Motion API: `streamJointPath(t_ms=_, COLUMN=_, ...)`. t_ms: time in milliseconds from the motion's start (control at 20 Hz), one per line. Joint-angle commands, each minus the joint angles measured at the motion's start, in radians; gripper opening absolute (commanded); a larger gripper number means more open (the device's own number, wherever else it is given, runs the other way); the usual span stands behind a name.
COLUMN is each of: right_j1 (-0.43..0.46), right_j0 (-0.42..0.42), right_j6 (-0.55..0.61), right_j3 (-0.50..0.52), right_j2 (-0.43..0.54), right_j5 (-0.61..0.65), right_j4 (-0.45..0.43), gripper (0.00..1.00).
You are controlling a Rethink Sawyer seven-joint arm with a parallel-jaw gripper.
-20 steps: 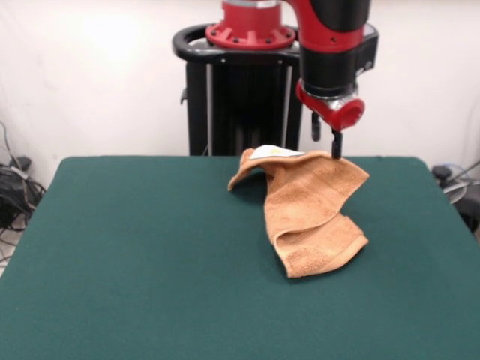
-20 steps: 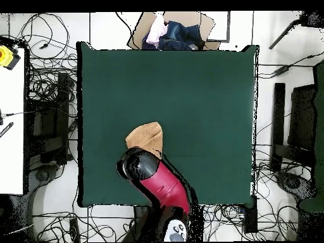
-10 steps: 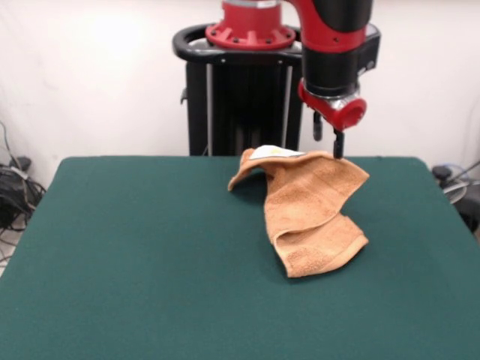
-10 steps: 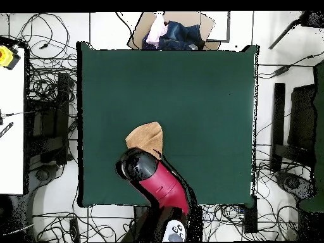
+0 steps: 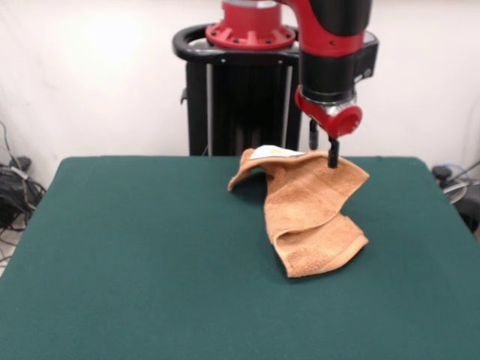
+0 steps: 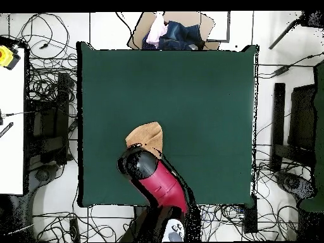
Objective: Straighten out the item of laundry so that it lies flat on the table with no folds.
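Observation:
The orange-tan towel [image 5: 311, 210] lies crumpled on the green table [image 5: 135, 255], right of centre toward the far edge. It is folded over itself, and its far part stands raised, with a white label [image 5: 274, 152] at the top. My gripper [image 5: 326, 154] hangs at the towel's raised far right edge, touching or just above it. I cannot tell how the gripper is set. In the overhead view the towel [image 6: 145, 136] shows just beyond the arm's head [image 6: 140, 163], which hides the gripper.
The black pedestal [image 5: 240, 97] stands behind the table's far edge. In the overhead view a cardboard box of clothes [image 6: 171, 31] sits beyond the table's top edge. Cables lie all round the table [image 6: 190, 95]. A white bench [image 6: 11, 114] stands at the left.
In the front view my gripper has shifted slightly left and down, closer onto the towel's raised edge. The towel has not visibly moved.

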Motion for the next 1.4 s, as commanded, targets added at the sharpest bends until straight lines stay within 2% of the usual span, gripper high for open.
streamJointPath(t_ms=50, right_j1=0.051, right_j0=0.003, right_j6=0.274, right_j3=0.062, right_j2=0.151, right_j5=-0.115, right_j4=0.088, gripper=1.00)
streamJointPath(t_ms=700, right_j1=0.107, right_j0=-0.011, right_j6=0.276, right_j3=0.084, right_j2=0.273, right_j5=-0.235, right_j4=0.131, gripper=1.00)
streamJointPath(t_ms=1100, right_j1=0.096, right_j0=-0.016, right_j6=0.265, right_j3=0.080, right_j2=0.214, right_j5=-0.174, right_j4=0.101, gripper=1.00)
streamJointPath(t_ms=1400, right_j1=0.068, right_j0=0.014, right_j6=0.288, right_j3=0.092, right_j2=0.181, right_j5=-0.126, right_j4=0.092, gripper=1.00)
